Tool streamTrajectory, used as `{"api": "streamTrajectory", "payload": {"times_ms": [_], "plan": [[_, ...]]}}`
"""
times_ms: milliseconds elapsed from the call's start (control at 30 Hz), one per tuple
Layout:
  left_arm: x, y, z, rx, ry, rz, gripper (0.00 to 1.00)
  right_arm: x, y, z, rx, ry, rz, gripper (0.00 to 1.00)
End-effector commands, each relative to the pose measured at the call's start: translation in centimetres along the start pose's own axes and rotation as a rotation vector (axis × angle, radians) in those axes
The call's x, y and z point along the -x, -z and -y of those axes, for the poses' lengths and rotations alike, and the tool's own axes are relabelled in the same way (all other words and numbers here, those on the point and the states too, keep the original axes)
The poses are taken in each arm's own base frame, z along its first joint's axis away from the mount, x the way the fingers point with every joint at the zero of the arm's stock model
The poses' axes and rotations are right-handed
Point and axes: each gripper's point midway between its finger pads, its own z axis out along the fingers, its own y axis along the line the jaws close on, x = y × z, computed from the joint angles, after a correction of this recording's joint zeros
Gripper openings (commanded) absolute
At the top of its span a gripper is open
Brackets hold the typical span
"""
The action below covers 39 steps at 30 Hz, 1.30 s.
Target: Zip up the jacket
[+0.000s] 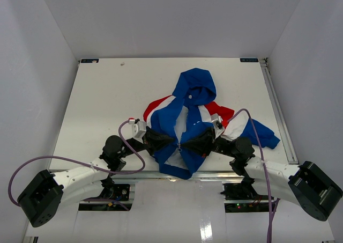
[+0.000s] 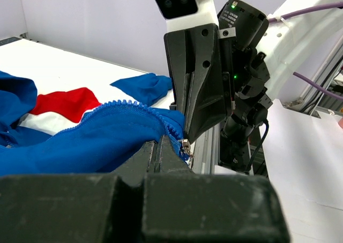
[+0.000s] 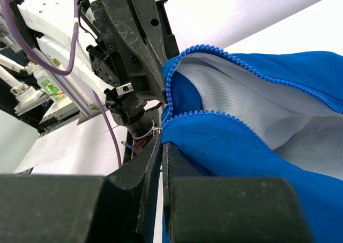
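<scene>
I see the jacket [image 1: 193, 87] lying open on the white table [image 1: 107, 93], close to the near edge and about midway across, with its hood toward the far wall [image 1: 171, 17] and its white lining showing. Plain pale panels [image 1: 37, 66] enclose the table on three sides. My left gripper [image 1: 172, 144] is pinched on the blue zipper edge at the hem. My right gripper [image 1: 186, 145] is clamped on the facing edge, the two almost touching.
</scene>
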Motion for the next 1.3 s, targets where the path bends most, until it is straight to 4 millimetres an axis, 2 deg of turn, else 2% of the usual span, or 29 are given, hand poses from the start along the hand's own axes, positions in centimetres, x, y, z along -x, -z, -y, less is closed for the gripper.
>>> {"api": "streamTrajectory", "payload": {"times_ms": [0, 667, 867, 1100, 1267], "plan": [[0.2, 0.2, 0.6, -0.036, -0.041, 0.015, 0.00, 3.1, -0.9, -1.2, 0.048, 0.061, 0.098, 0.08], [-0.5, 0.0, 0.3, -0.041, -0.052, -0.010, 0.00, 3.2, -1.3, -0.1, -0.005, 0.041, 0.085, 0.08], [0.0, 0.1, -1.0, 0.044, -0.052, 0.012, 0.00, 2.5, -1.3, 0.5, -0.033, 0.020, 0.057, 0.08], [2.1, 0.6, -3.5, 0.202, -0.088, 0.096, 0.00, 1.6, -0.9, 1.7, -0.088, 0.046, 0.029, 0.08], [2.1, 0.9, -3.6, 0.214, -0.100, 0.112, 0.00, 2.1, -1.0, 1.8, -0.097, 0.067, 0.044, 0.08]]}}
